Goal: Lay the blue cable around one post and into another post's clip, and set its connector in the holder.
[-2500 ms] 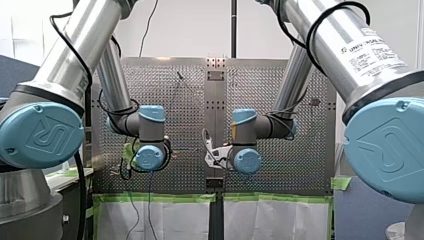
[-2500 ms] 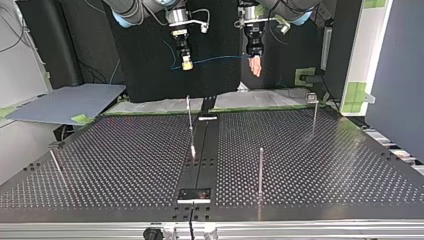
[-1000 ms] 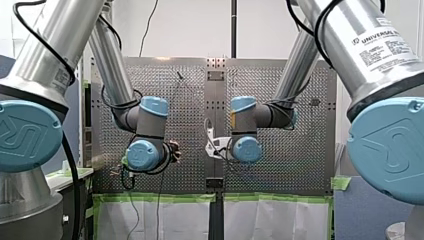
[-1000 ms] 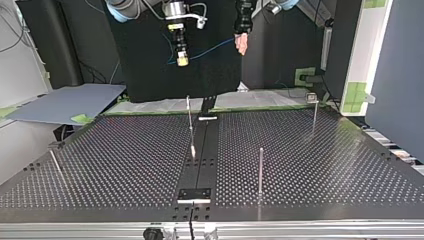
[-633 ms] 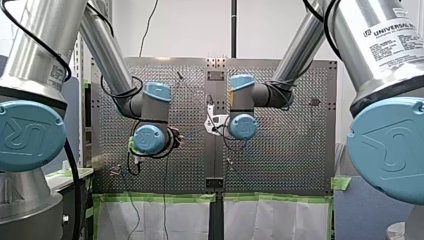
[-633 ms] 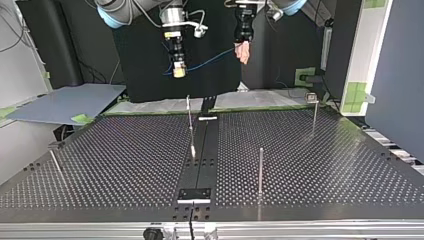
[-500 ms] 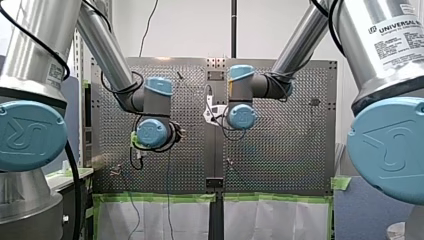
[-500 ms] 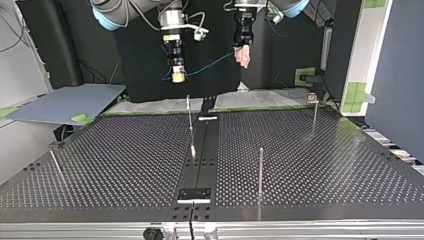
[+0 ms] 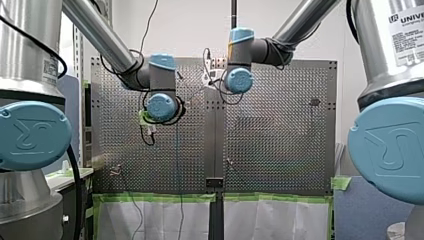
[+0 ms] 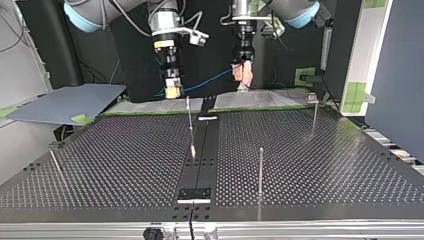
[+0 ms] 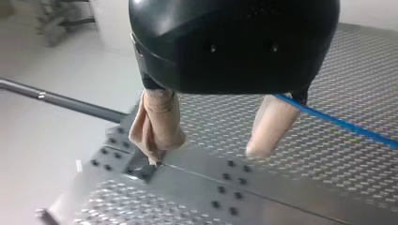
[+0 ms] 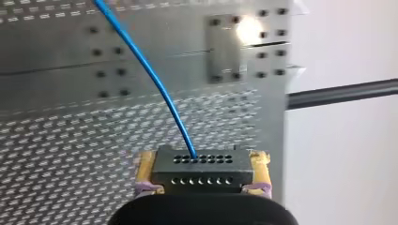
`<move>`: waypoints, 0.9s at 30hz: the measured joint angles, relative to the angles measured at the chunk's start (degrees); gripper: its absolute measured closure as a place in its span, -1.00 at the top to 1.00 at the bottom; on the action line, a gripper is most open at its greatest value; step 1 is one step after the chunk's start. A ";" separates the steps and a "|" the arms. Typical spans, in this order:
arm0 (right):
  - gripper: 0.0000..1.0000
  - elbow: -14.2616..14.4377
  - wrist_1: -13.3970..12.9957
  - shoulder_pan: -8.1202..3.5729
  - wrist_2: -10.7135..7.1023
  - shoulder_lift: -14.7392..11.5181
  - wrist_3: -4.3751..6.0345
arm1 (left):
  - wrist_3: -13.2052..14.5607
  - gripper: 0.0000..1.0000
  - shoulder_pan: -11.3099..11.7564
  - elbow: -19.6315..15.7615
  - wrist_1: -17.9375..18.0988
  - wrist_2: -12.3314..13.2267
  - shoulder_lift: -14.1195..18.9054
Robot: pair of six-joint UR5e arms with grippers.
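My right gripper (image 12: 202, 174) clamps the black, hole-dotted connector (image 12: 202, 164); the blue cable (image 11: 342, 123) runs partly hidden behind my left gripper (image 11: 205, 155), its beige pads (image 11: 157, 126) parted.

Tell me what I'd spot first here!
A bright blue cable stretches in the air between my right gripper and my left gripper, over the table's far edge in the top view. The right one pinches its black connector. Thin posts stand on the holey table.

Perforated table (image 10: 325, 165) — green tape (image 9: 160, 197) along its edge, grey sheet (image 10: 65, 102) beside.
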 joint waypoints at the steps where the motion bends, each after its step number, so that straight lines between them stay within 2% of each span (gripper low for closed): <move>1: -0.99 -0.47 0.67 -0.03 -0.01 -0.66 -0.02 | -0.37 1.00 0.55 0.68 -0.70 0.43 0.66; 5: -0.99 -1.27 2.88 -0.15 -0.01 -2.75 -0.05 | -1.57 1.00 2.74 2.60 -3.02 2.46 3.00; 10: -0.99 -1.54 5.89 -0.41 0.00 -4.04 -0.06 | -2.38 1.00 5.66 3.23 -5.97 5.35 5.94; 14: -0.99 -1.89 7.97 -0.57 -0.10 -4.27 -0.15 | -3.36 1.00 7.93 3.27 -8.25 7.62 8.21; 22: -0.99 -4.51 11.46 -0.63 -0.27 -4.33 -1.24 | -5.77 1.00 13.18 3.66 -13.51 12.50 12.74; 27: -0.99 -6.11 12.02 -0.63 -0.91 -4.31 -1.61 | -6.13 1.00 15.91 4.61 -16.52 13.26 13.26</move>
